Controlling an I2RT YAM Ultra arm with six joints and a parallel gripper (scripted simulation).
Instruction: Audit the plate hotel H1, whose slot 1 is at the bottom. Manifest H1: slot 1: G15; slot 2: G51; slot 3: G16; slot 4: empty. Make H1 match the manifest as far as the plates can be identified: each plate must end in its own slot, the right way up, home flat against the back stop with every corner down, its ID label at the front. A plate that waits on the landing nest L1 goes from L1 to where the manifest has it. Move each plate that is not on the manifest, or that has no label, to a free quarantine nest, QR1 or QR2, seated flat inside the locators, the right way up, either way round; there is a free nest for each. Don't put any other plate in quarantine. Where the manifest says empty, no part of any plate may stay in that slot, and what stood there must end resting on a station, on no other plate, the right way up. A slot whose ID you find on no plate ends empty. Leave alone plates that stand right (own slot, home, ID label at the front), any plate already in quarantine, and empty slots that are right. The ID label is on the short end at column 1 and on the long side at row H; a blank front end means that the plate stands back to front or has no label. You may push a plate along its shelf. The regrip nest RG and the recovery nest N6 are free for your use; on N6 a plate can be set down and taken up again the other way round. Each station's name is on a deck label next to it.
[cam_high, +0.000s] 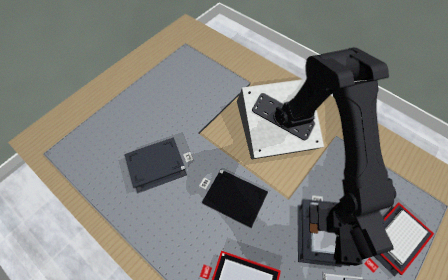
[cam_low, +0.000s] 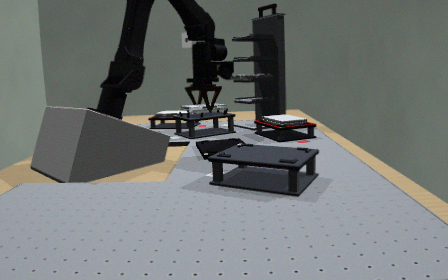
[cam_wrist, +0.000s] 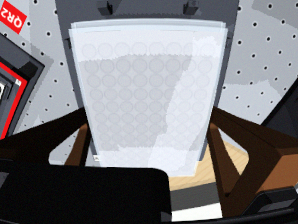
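Observation:
A clear plate with round wells (cam_high: 324, 244) (cam_low: 204, 108) (cam_wrist: 145, 95) is at the dark nest (cam_high: 304, 245) (cam_low: 184, 118) in front of the arm, low over its top or resting on it. My gripper (cam_low: 204, 103) (cam_wrist: 148, 112) is shut on this plate, one finger at each long side. No ID label is readable on it. The hotel H1 (cam_low: 270, 65) stands behind; its second shelf from the bottom bears a plate (cam_low: 252, 77), and slot 1 (cam_low: 250, 100) shows a pale edge. White plates lie on the red-rimmed nests QR1 (cam_high: 217, 274) and QR2 (cam_high: 430, 233) (cam_wrist: 20, 95).
The black recovery nest N6 (cam_high: 235, 198) (cam_low: 210, 149) stands left of the held plate in the top view. Beyond it is a raised dark nest (cam_high: 154, 162) (cam_low: 265, 154) with no plate. The arm's pale base block (cam_high: 280, 140) (cam_low: 100, 145) stands behind them.

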